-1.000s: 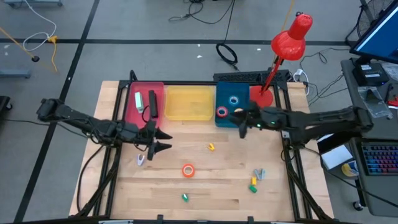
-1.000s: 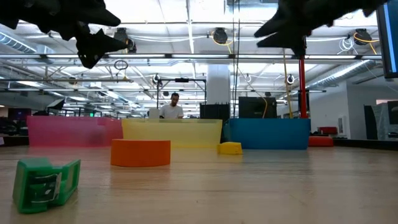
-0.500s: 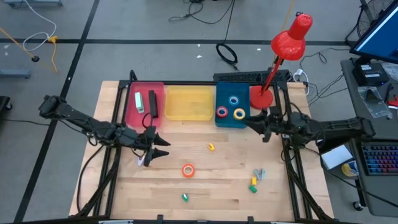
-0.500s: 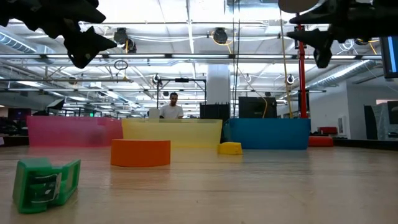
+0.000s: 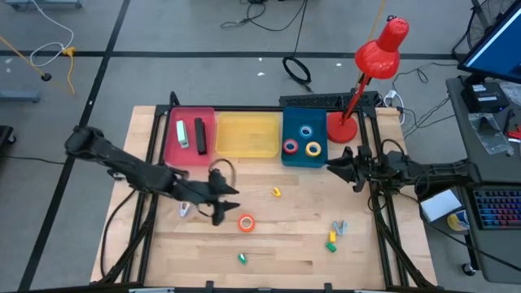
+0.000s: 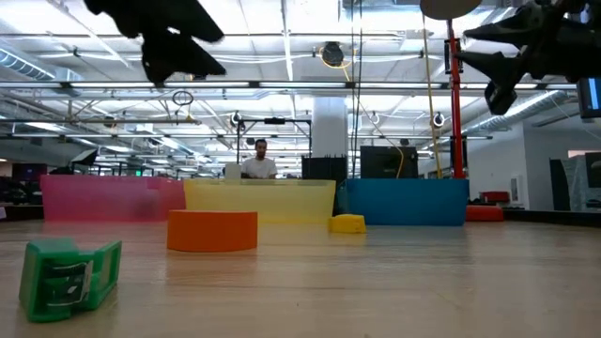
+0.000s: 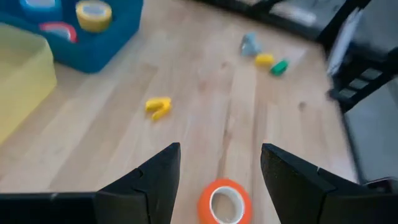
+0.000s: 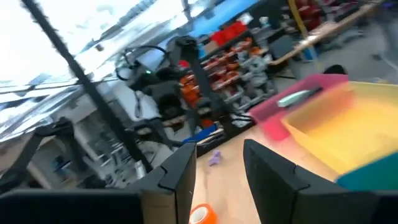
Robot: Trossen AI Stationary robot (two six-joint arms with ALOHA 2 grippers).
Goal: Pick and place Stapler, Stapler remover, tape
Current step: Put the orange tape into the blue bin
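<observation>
Left pincer (image 5: 225, 201) sits lower centre-left in the high view, above the surface (image 5: 293, 244), fingers spread wide, nothing held; left wrist view shows the orange tape (image 7: 225, 202) in line w/ the gap between its fingers, on the wood. In the high view that orange tape (image 5: 246, 222) lies just right of and below the pincer, apart from it. Right pincer (image 5: 336, 166) at right centre, just below the blue bin (image 5: 291, 130); fingers open, empty. Blue bin holds blue (image 5: 306, 130), red (image 5: 290, 146) and yellow (image 5: 313, 149) tapes. Red bin (image 5: 171, 134), upper left, holds two items, one pale green (image 5: 181, 134), one dark (image 5: 199, 136). Yellow bin (image 5: 247, 134) btwn them.
</observation>
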